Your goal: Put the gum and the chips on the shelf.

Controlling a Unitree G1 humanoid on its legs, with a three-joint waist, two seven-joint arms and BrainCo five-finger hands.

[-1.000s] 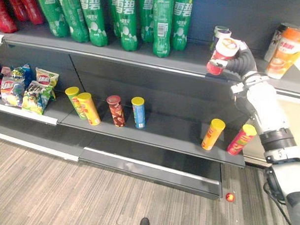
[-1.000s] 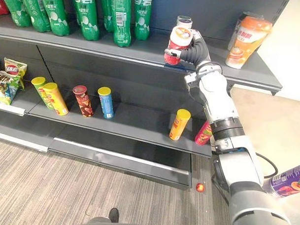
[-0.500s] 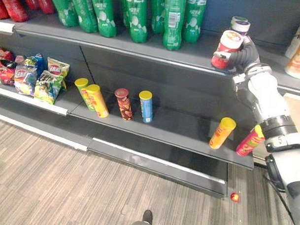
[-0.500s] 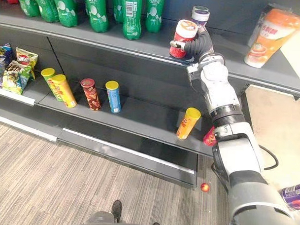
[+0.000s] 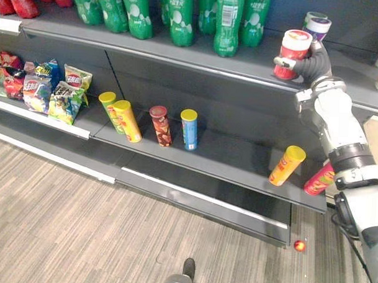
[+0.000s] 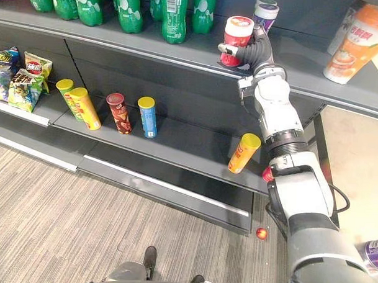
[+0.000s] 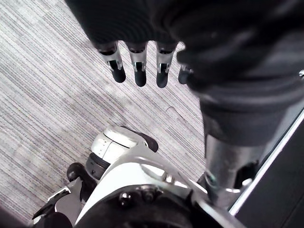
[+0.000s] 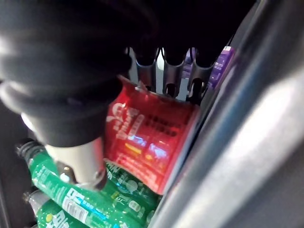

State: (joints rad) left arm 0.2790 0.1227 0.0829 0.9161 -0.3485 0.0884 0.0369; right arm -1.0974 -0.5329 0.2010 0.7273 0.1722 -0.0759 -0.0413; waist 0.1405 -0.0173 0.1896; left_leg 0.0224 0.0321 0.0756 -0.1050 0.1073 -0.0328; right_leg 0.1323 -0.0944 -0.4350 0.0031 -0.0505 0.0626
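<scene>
**Red gum tub gripped at the front edge of the upper shelf**

The left hand [image 7: 139,71] is seen over the striped floor [image 5: 62,224], well below the tub, with its fingers straight, slightly apart and holding nothing.

Far left of the tub and lower, a cluster of snack bags [image 5: 51,93] is stacked on a side shelf. On the lower shelf [image 5: 231,165], below and left of the tub, 2 yellow cans [image 5: 127,122] are leaned together. A brown-red can [image 5: 160,125] and a blue can [image 5: 189,129] are stood upright beside them, nearer the tub. A row of green bottles [image 5: 178,17] is lined along the upper shelf [image 5: 198,55], left of the tub.

The red gum tub [image 5: 291,55], white-lidded, is held at the front edge of that shelf. The fingers and thumb of the right hand [image 5: 311,62] are curled round its side. Whether its base rests on the board cannot be told.

A purple-lidded tub [image 5: 317,25] is placed just behind the red one. Directly below it, a yellow-orange can [image 5: 286,165] is tilted on the lower shelf, and a pink can [image 5: 318,180] is leaned right of that. A small red ball [image 5: 299,245] is seen on the floor beneath. Right of the tub an orange cup [image 6: 357,45] is stood, and far below and right a purple can [image 6: 374,253] is cut by the edge.
</scene>
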